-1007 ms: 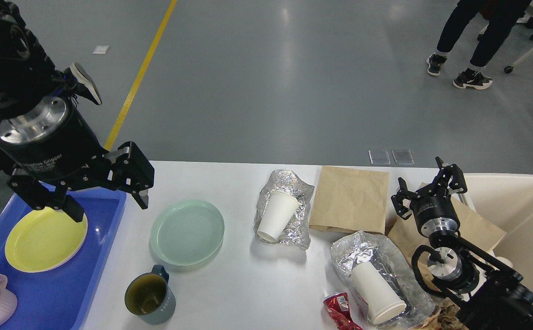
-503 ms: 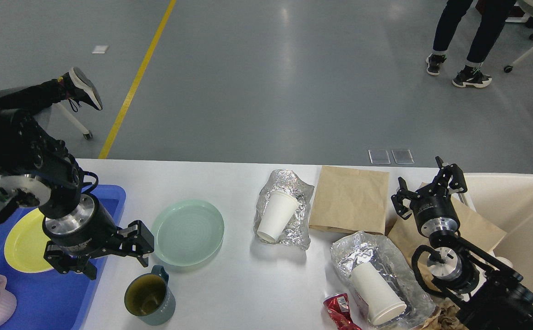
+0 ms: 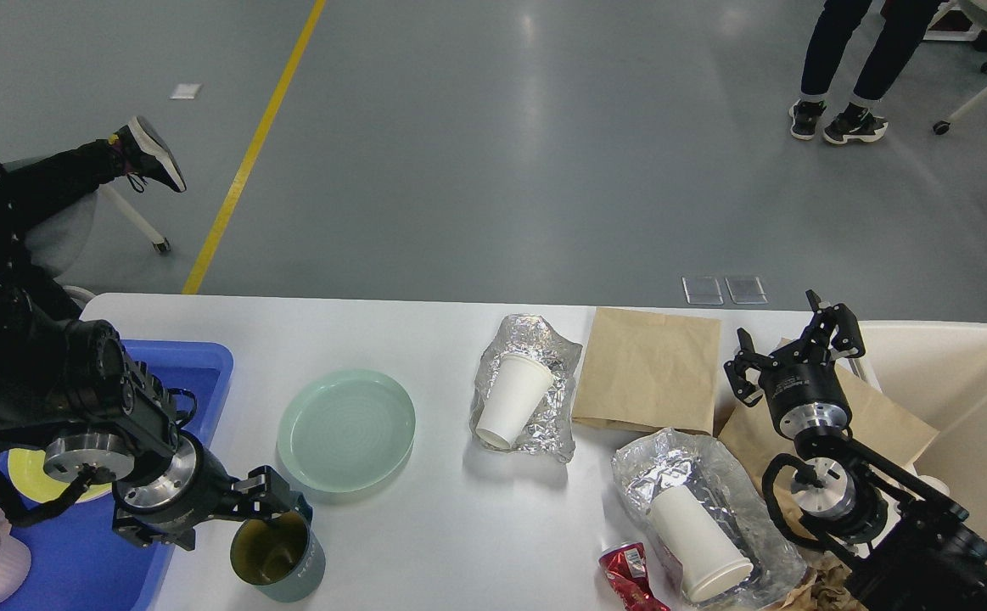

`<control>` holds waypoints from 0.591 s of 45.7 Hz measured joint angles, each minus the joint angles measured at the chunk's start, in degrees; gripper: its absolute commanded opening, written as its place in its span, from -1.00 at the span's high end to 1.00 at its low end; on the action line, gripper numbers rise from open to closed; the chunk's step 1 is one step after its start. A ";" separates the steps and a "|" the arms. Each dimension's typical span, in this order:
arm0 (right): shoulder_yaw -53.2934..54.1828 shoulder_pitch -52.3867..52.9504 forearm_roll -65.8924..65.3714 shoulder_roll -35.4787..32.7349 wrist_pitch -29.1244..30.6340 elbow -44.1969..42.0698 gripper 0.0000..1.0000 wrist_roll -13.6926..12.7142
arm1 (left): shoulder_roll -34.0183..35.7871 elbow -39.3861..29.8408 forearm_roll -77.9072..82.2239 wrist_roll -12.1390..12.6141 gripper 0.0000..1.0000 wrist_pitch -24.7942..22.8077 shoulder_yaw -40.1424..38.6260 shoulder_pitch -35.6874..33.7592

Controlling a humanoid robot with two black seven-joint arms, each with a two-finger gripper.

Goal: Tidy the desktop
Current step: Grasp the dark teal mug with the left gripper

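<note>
A: Gripper status? Left gripper (image 3: pixel 226 522) dropped from above blue tray (image 3: pixel 204 365) to dark green mug (image 3: pixel 279 556) on desk (image 3: pixel 451 526), fingers spread, nothing held.
B: Mug's next, probably. Right gripper (image 3: pixel 790 356) unmoved, spread, empty.

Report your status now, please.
Left end effector open at dark mug rim; right end effector open, idle. Desktop untidy: cups, foil, bags. Nothing blocking the mug.

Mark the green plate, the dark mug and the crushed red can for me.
green plate (image 3: pixel 346 430), head view, centre of its dish.
dark mug (image 3: pixel 271 552), head view, inside of its bowl.
crushed red can (image 3: pixel 626 570), head view, its crumpled side.
</note>
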 measured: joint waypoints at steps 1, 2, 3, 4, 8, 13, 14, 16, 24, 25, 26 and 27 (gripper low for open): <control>0.00 0.00 0.00 0.00 0.00 0.00 -1.00 0.00 | -0.03 0.35 0.02 0.00 -0.85 0.04 -0.09 0.66; 0.00 0.00 0.00 0.00 0.00 0.00 -1.00 0.00 | -0.04 0.64 0.14 0.00 -0.85 0.11 -0.23 1.18; 0.00 0.00 0.00 0.00 0.00 0.00 -1.00 0.00 | -0.04 0.86 0.33 0.00 -0.84 0.15 -0.40 1.61; 0.00 0.00 0.00 0.00 0.00 0.00 -1.00 0.00 | -0.05 1.10 0.65 0.00 -0.84 0.17 -0.65 2.03; 0.00 0.00 0.00 0.00 0.00 -0.01 -1.00 0.00 | -0.06 1.65 1.98 -0.07 -0.84 0.30 -1.38 3.16; 0.00 0.00 0.00 0.00 0.00 -0.04 -1.00 0.00 | -0.51 3.41 3.21 -0.22 -0.84 1.40 -2.12 5.65; 0.00 0.00 0.00 0.00 0.00 -0.04 -1.00 0.00 | -0.70 3.95 3.30 -0.22 -0.84 1.78 -2.30 6.37; 0.00 0.00 0.00 0.00 0.00 -0.04 -1.00 0.00 | -1.22 5.11 3.43 -0.23 -0.84 2.69 -2.61 8.03; 0.00 0.00 0.00 0.00 0.00 -0.03 -1.00 0.00 | -1.88 8.08 3.51 -0.21 -0.77 4.43 -2.87 11.74; 0.00 0.00 0.00 0.00 0.00 -0.03 -1.00 0.00 | -1.89 8.45 3.53 -0.20 -0.67 4.52 -2.87 12.06; 0.00 0.00 0.00 0.02 0.00 -0.03 -1.00 0.00 | -1.89 8.82 3.55 -0.18 -0.60 4.59 -2.90 12.38; 0.00 0.00 0.00 0.02 0.00 -0.03 -1.00 0.00 | -1.91 9.02 3.57 -0.17 -0.53 4.62 -2.94 12.59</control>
